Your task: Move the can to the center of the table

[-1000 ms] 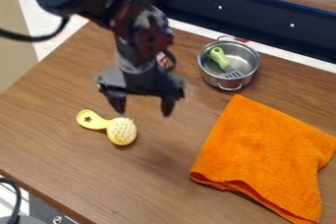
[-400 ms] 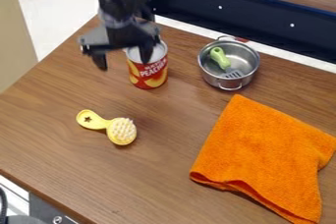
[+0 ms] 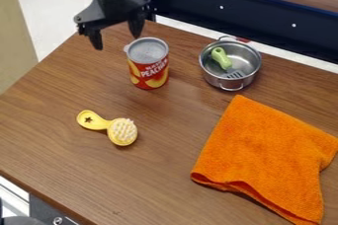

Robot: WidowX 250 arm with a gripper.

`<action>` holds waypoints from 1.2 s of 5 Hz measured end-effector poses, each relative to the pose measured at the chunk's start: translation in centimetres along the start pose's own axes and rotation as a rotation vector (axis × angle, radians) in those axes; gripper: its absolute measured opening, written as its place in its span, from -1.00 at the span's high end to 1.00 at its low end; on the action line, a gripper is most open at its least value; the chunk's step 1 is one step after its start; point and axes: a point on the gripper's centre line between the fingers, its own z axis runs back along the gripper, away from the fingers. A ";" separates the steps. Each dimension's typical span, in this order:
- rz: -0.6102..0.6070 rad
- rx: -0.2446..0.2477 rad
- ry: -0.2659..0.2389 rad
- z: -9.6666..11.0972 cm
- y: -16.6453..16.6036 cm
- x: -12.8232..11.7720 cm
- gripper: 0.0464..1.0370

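The black gripper [image 3: 117, 42] hangs over the table's back left part, open, with nothing between its fingers. Just in front of it and to the right, a red and yellow can [image 3: 148, 66] with a silver top stands upright on the brown wooden table [image 3: 173, 120]. The right finger is close to the can's upper rim; whether they touch, I cannot tell.
A metal pot [image 3: 253, 73] holding a green-handled utensil [image 3: 222, 58] stands to the can's right. An orange towel [image 3: 267, 157] lies at the right. In front of the can lies a yellow brush [image 3: 122, 131]. A dark blue wall [image 3: 257, 17] borders the table's back edge.
The gripper has moved up and left, toward the table's back left, uncovering the can it hid in the earliest frame. The can stays put between the last two frames.
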 end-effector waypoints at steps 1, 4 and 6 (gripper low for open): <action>0.102 0.039 -0.040 -1.5 -0.1 1.9 -0.93; 0.280 0.146 -0.098 -5.7 -0.7 4.3 -0.93; 0.303 0.063 -0.074 -6.9 -2.0 3.4 -0.93</action>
